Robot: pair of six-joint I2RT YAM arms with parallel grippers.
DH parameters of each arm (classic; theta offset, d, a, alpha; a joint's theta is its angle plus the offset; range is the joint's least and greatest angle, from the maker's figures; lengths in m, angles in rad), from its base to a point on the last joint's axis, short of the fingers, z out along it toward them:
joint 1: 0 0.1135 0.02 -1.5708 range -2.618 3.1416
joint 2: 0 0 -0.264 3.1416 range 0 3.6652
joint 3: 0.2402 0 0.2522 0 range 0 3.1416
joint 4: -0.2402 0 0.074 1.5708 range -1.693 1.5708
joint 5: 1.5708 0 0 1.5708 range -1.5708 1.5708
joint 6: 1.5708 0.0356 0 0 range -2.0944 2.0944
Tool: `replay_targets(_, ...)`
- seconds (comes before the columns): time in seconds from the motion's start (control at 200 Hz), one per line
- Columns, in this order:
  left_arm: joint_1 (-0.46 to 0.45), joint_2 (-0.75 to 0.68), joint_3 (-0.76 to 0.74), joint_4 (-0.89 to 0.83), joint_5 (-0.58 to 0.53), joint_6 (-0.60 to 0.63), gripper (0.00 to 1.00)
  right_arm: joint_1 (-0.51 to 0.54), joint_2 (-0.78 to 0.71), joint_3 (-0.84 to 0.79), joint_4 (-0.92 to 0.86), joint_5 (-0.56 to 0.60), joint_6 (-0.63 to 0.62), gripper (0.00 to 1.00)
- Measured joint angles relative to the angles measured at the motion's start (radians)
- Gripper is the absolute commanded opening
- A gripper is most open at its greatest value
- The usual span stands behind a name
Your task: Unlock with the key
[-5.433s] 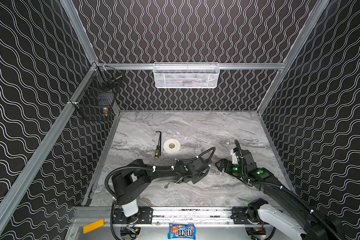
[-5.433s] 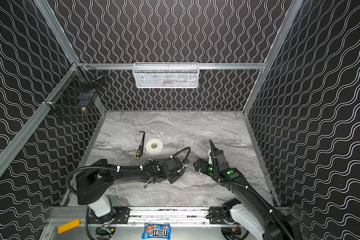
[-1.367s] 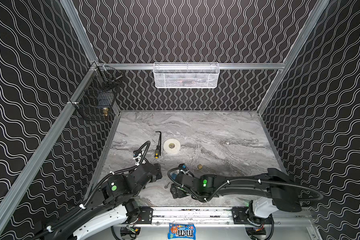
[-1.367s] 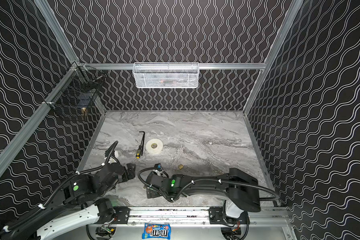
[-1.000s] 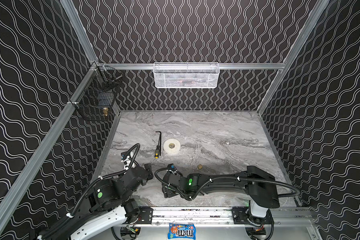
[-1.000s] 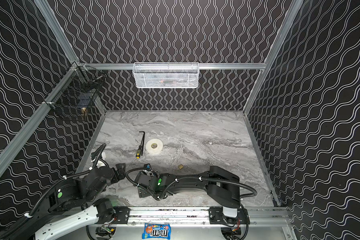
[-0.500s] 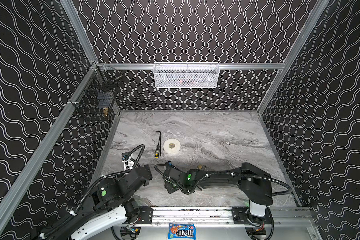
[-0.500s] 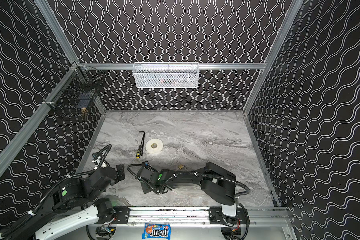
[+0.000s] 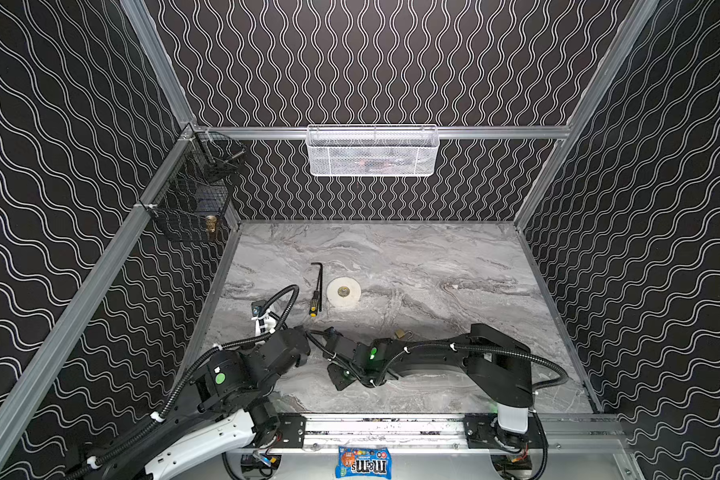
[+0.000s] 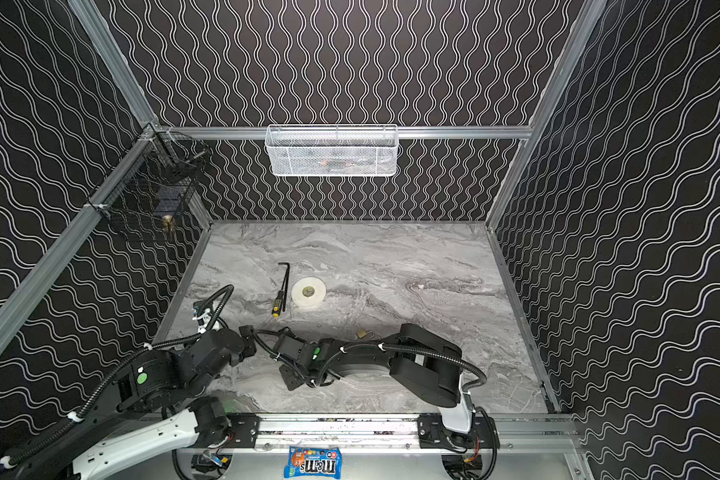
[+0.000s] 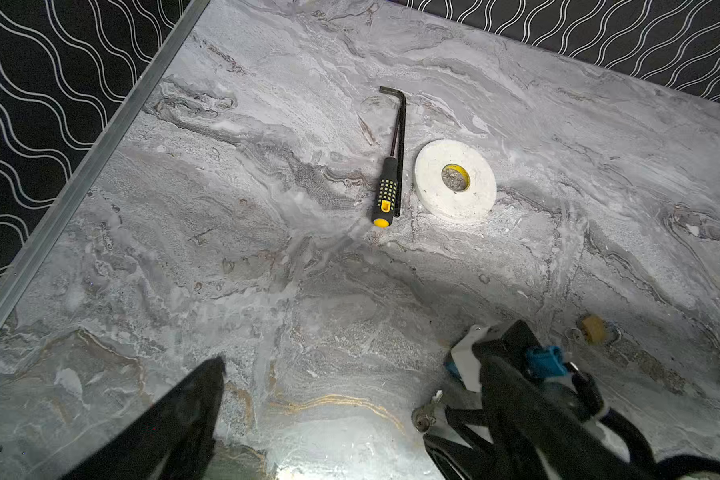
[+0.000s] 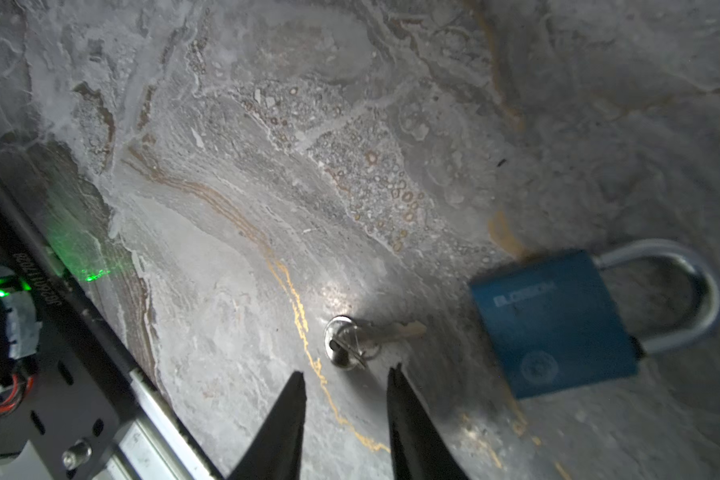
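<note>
A: Right wrist view — the key [image 12: 352, 343]?
B: Flat on the bench [image 12: 267, 166], just ahead of the right gripper [image 12: 347, 374]; jaws apart, clamping nothing. Blue padlock [image 12: 553, 328] just beside the blade.
A: Left wrist view?
B: Left gripper [image 11: 362, 361] spread wide, empty; key near the bench's front edge.
A: Top views?
B: Both grippers low near that front edge — key too small to make out.

A small silver key [image 12: 350, 341] with a round head and a thin ring through it lies flat on the grey marbled surface [image 12: 267, 166]. Its blade points at a blue padlock [image 12: 553, 326], with the tip stopping just short of the body. The padlock lies flat, face up, its lettering blurred. Its silver shackle looks closed and points away from the key.
</note>
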Motion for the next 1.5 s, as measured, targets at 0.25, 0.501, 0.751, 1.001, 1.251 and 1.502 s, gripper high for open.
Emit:
replay_targets(0.25, 0.004, 0.016, -0.002, 0.015, 0.0, 0.013, 0.99, -0.003, 0.026, 0.021, 0.001, -0.008, -0.033, 0.28)
replay_targets(0.501, 0.018, 0.022, -0.002, 0.026, 0.001, 0.026, 0.99, -0.003, 0.038, 0.031, 0.002, -0.015, -0.047, 0.21)
replay_targets(0.751, 0.047, 0.027, -0.013, 0.044, 0.013, 0.052, 0.99, -0.003, 0.047, 0.032, 0.001, -0.02, -0.053, 0.17)
replay_targets(1.001, 0.103, 0.046, -0.018, 0.088, 0.056, 0.103, 0.99, -0.003, 0.046, 0.032, 0.0, -0.023, -0.071, 0.07)
replay_targets(1.251, 0.159, 0.052, -0.016, 0.125, 0.107, 0.146, 0.99, -0.003, 0.008, 0.014, 0.0, -0.014, -0.093, 0.01)
replay_targets(1.502, 0.202, 0.068, 0.001, 0.151, 0.16, 0.179, 0.99, -0.015, -0.087, -0.044, 0.006, -0.011, -0.097, 0.0)
